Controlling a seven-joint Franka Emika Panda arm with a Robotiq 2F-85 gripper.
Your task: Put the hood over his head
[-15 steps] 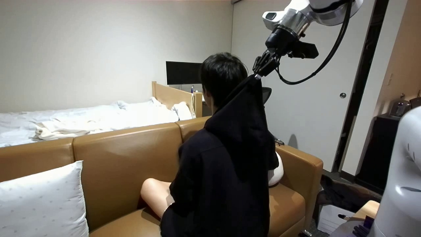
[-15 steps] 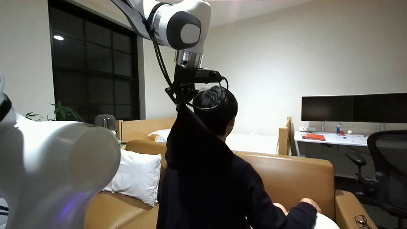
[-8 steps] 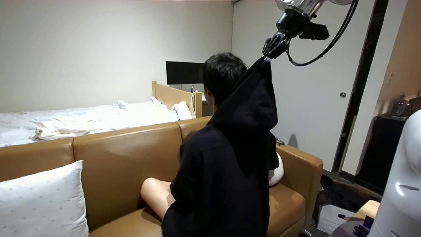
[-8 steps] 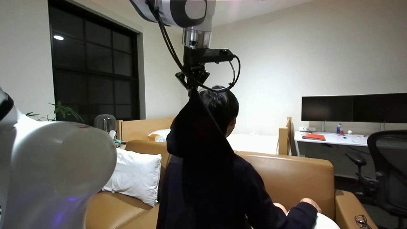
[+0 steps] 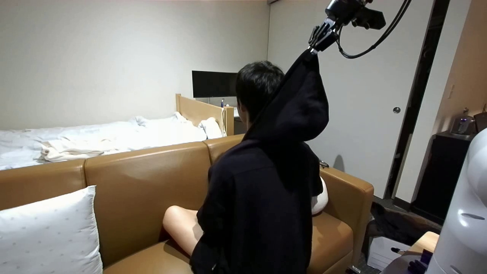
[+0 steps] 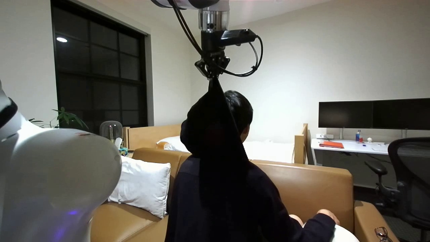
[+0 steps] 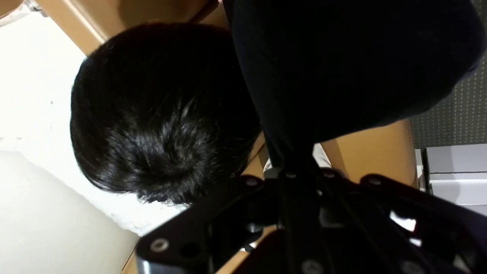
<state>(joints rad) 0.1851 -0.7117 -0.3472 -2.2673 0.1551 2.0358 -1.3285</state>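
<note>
One hand (image 5: 312, 50), closed, pinching black hood (image 5: 302, 102)

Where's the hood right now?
In the wrist view, the hood is at upper right, beside his head; in both exterior views it stretches up behind his head to the hand gripping its top.

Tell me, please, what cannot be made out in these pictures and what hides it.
How much of the hood is gripped: hidden between the fingers in all views.
The facial expression: the head faces away in both exterior views; the wrist view shows its top.
Full shape of the white thing near the person: in an exterior view, the person covers part.
Middle links of the arm: cut off by the picture edges in both exterior views.
</note>
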